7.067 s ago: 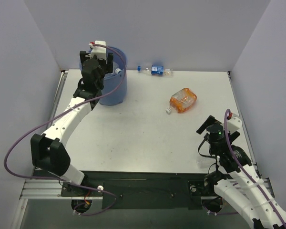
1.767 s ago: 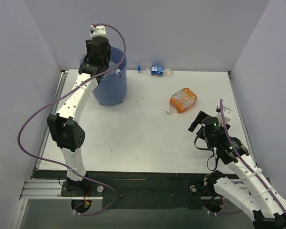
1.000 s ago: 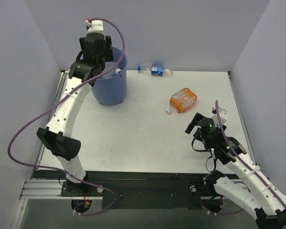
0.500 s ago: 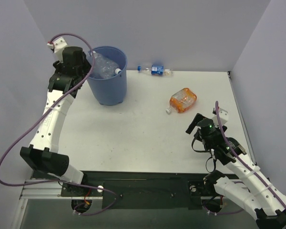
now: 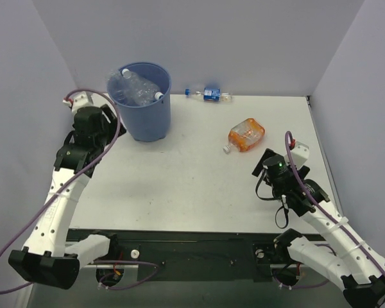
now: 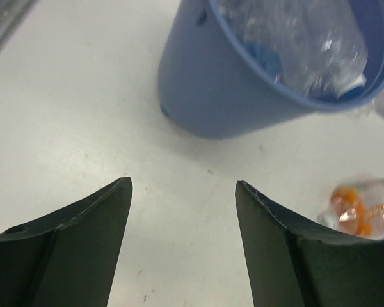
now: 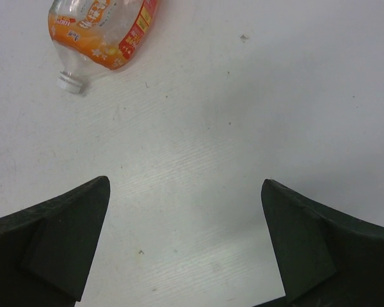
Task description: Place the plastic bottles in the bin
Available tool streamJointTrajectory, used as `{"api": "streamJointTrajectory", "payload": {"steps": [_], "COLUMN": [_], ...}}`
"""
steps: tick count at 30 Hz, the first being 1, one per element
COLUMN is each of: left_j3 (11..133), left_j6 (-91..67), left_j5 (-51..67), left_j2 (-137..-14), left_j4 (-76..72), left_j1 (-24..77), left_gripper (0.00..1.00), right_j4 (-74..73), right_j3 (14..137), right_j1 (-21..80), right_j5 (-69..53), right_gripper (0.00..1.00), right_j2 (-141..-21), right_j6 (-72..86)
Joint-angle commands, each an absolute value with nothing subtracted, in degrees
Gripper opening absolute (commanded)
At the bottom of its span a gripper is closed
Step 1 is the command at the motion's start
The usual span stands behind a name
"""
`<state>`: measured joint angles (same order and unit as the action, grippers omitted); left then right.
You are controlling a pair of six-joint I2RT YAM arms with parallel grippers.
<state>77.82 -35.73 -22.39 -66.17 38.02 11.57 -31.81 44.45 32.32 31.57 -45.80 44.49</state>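
1. Bin (image 5: 145,125) back-left, upright; bottles (image 5: 138,90) already inside.
2. Left gripper (image 6: 182,185) beside the bin, jaws apart, empty.
3. Right gripper (image 7: 184,185) wide open, empty, facing orange bottle (image 7: 102,29) lying near; next: reach forward, close across its body.
4. Blue-label bottle (image 5: 209,94) lies by the wall, for later.
5. Orange label print too blurred to read.

**No lettering can be read**

The orange-labelled bottle (image 7: 105,29) lies ahead and to the left of the right gripper (image 7: 184,185). Its wrap carries white print and a red-and-yellow panel, but the characters are too blurred to read. The far bottle (image 5: 208,94) wears a blue band whose print is too small to make out.
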Motion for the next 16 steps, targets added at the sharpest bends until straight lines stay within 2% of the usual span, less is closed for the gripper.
{"api": "streamJointTrajectory", "payload": {"steps": [1, 4, 7, 16], "left_j3": [64.82, 58.46, 54.33, 53.78], "left_j6": [-30.07, -27.78, -25.41, -24.61], "left_j5": [-6.10, -0.54, 0.00, 0.00], "left_j2": [-58.73, -53.28, -51.16, -50.71], "left_j4": [33.23, 31.47, 33.39, 34.19], "left_j1": [11.95, 13.00, 13.80, 13.89], "left_gripper": [0.77, 0.78, 0.79, 0.81], "right_j4": [-34.63, -35.07, -35.42, -37.97], "right_j3": [48.51, 48.87, 48.52, 49.65], "right_j1": [32.43, 32.61, 32.43, 32.43], "right_j5": [39.28, 41.57, 42.80, 43.59], "right_gripper": [1.00, 1.00, 1.00, 0.99], "right_j2": [-47.02, -47.20, -47.46, -51.24], "right_j6": [43.07, 42.80, 42.98, 46.40]}}
